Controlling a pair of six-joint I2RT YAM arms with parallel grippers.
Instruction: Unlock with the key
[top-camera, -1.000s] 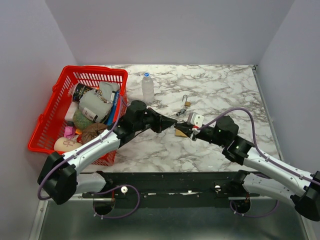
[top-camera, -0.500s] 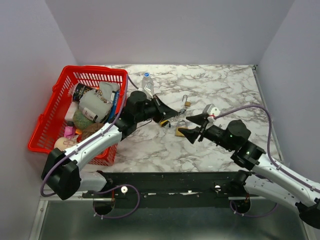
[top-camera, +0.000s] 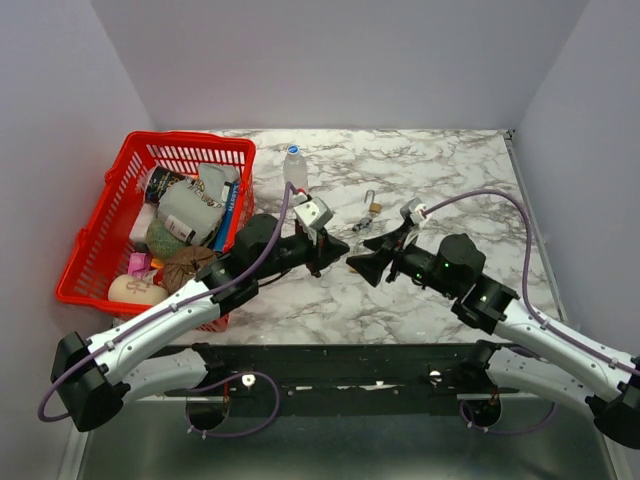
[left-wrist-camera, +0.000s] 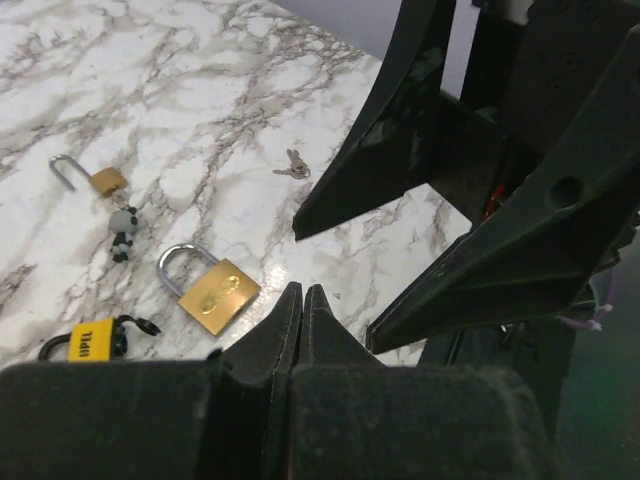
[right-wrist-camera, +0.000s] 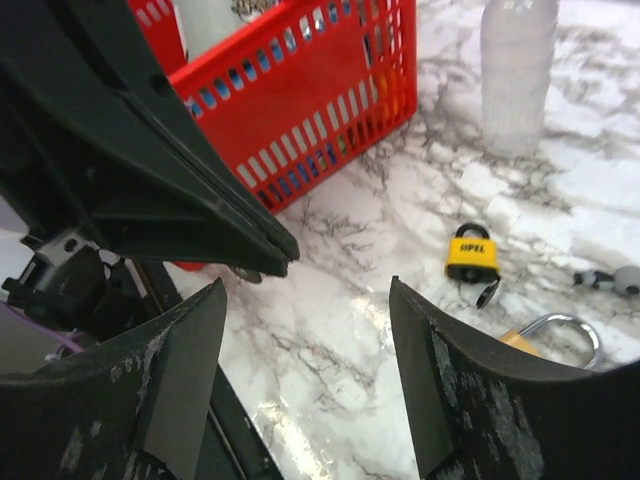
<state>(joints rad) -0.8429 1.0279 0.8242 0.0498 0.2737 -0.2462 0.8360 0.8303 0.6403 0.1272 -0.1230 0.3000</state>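
– Left fingers (left-wrist-camera: 283, 322) pressed together, empty; right fingers (right-wrist-camera: 185, 350) gaping wide, empty.
– And the key (left-wrist-camera: 293, 165)?
– Flat on the counter (left-wrist-camera: 200, 90), mid-frame in the left wrist view, above the brass padlock (left-wrist-camera: 220, 292). Probably light, thin, slippery; best pinched by its bow.

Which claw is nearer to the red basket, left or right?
Left. The shut left claw is a little right of the red basket in the top view; the open right claw is farther right, beyond it.
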